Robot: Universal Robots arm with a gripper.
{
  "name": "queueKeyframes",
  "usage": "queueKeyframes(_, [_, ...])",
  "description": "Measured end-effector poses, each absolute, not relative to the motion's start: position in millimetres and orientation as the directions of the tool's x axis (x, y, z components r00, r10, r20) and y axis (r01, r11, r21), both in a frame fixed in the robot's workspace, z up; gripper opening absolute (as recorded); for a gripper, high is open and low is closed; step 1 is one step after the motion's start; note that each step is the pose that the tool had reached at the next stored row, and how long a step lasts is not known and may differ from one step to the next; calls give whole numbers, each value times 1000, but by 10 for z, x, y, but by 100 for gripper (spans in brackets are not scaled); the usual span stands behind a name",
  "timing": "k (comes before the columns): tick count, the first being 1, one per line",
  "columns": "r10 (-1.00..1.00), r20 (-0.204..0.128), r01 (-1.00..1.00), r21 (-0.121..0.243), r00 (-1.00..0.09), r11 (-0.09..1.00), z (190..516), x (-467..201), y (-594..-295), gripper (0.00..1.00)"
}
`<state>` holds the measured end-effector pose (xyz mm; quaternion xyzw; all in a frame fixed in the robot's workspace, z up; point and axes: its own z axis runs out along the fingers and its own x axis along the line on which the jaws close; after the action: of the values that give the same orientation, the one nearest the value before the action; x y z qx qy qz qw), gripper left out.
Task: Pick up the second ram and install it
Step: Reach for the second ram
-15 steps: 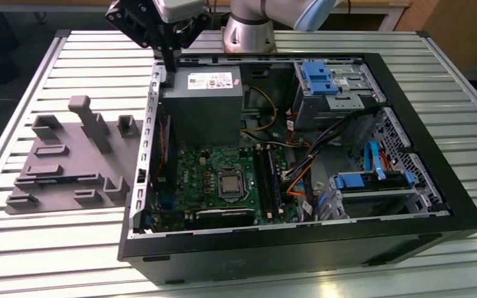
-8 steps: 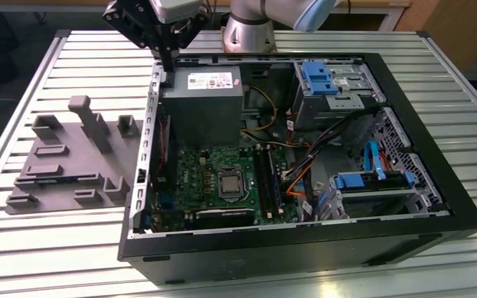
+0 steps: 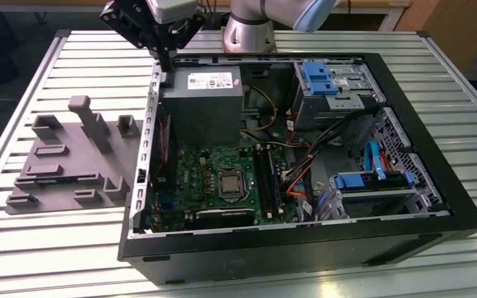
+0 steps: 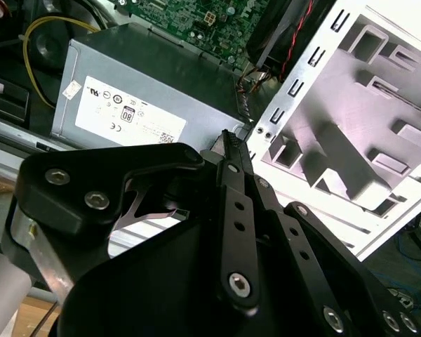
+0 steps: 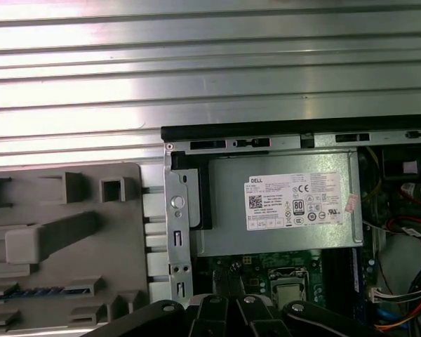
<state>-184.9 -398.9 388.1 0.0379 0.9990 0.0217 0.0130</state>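
Note:
The second ram [image 5: 29, 291] shows in the first wrist view as a thin blue strip standing on edge in a slot of the grey holder [image 5: 56, 239]. My gripper [image 3: 164, 66] hangs above the far corner of the open computer case [image 3: 305, 248], between the holder [image 3: 64, 161] and the power supply [image 3: 201, 102]. Its black fingers [image 4: 228, 151] meet at a point, shut with nothing between them. The green motherboard [image 3: 197, 180] with its long black slots [image 3: 268, 180] lies lower in the case, apart from the gripper.
The case lies on its side on a slatted metal table [image 3: 48, 248]. Its metal wall [image 4: 295, 91] stands between holder and motherboard. Blue drive bays [image 3: 322, 77] and orange and yellow cables [image 3: 300, 171] fill the exterior view's right half of the case.

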Motion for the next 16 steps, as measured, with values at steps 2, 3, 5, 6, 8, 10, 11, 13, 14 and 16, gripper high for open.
queueKeyframes(2, [76, -24, 75, 44, -997, 996, 3880, -1859, -3989, 11])
queueKeyframes(3, [76, -24, 75, 44, -997, 996, 3880, -1864, -3989, 11])
queueKeyframes(5, [76, -24, 75, 44, -997, 996, 3879, -1874, -3989, 11])
queueKeyframes(6, [76, -24, 75, 44, -997, 996, 3879, -1880, -3989, 11])
queueKeyframes(8, [76, -24, 75, 44, -997, 996, 3878, -1889, -3989, 11])
queueKeyframes(10, [76, -24, 75, 44, -997, 996, 3878, -1897, -3989, 11])
queueKeyframes(11, [76, -24, 75, 44, -997, 996, 3877, -1901, -3989, 11])
queueKeyframes(13, [76, -24, 75, 44, -997, 996, 3877, -1908, -3989, 11])
queueKeyframes(14, [76, -24, 75, 44, -997, 996, 3877, -1912, -3989, 11])
queueKeyframes(16, [76, -24, 75, 44, -997, 996, 3876, -1919, -3989, 11])
